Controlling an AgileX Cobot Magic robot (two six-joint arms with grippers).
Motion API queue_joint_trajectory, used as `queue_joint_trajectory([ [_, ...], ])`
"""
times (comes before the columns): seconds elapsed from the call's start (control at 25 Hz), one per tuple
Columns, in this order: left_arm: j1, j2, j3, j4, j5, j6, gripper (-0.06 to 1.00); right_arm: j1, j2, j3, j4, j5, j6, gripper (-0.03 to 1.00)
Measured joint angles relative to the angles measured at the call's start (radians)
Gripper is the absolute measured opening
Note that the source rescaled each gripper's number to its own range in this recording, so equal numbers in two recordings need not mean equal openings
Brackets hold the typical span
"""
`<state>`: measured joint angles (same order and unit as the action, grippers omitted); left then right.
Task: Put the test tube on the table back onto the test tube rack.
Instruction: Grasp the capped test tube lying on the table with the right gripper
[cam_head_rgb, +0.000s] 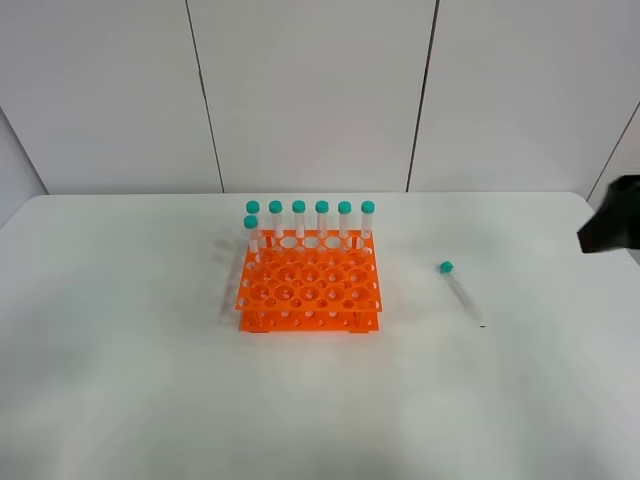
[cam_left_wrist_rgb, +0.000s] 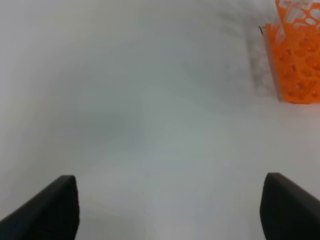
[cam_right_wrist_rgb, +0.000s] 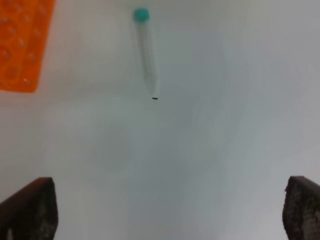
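A clear test tube (cam_head_rgb: 461, 292) with a teal cap lies flat on the white table (cam_head_rgb: 120, 380), to the right of the orange rack (cam_head_rgb: 308, 285). It also shows in the right wrist view (cam_right_wrist_rgb: 146, 52), ahead of my open, empty right gripper (cam_right_wrist_rgb: 170, 210). The rack holds several upright teal-capped tubes (cam_head_rgb: 310, 222) along its back row and left side. Only a dark part of the right arm (cam_head_rgb: 612, 226) shows at the high view's right edge. My left gripper (cam_left_wrist_rgb: 170, 207) is open and empty over bare table, with the rack's corner (cam_left_wrist_rgb: 295, 60) ahead of it.
A white panelled wall (cam_head_rgb: 320, 90) stands behind the table's far edge. Bare tabletop lies in front of the rack and around the lying tube.
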<state>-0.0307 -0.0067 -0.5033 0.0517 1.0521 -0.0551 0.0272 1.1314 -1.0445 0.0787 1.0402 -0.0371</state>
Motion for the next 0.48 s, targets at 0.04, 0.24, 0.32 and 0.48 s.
queue_joint_trajectory([
  [0.04,0.0,0.0,0.0,0.0,0.0,0.0,1.0,0.0,0.072,-0.044,-0.001,0.015,-0.001,1.0],
  [0.24,0.0,0.0,0.0,0.0,0.0,0.0,1.0,0.0,0.417,-0.242,-0.015,0.037,-0.018,1.0],
  [0.32,0.0,0.0,0.0,0.0,0.0,0.0,1.0,0.003,0.523,-0.305,-0.015,0.034,-0.022,1.0],
  [0.48,0.0,0.0,0.0,0.0,0.0,0.0,1.0,0.058,0.67,-0.377,-0.038,0.019,-0.04,1.0],
])
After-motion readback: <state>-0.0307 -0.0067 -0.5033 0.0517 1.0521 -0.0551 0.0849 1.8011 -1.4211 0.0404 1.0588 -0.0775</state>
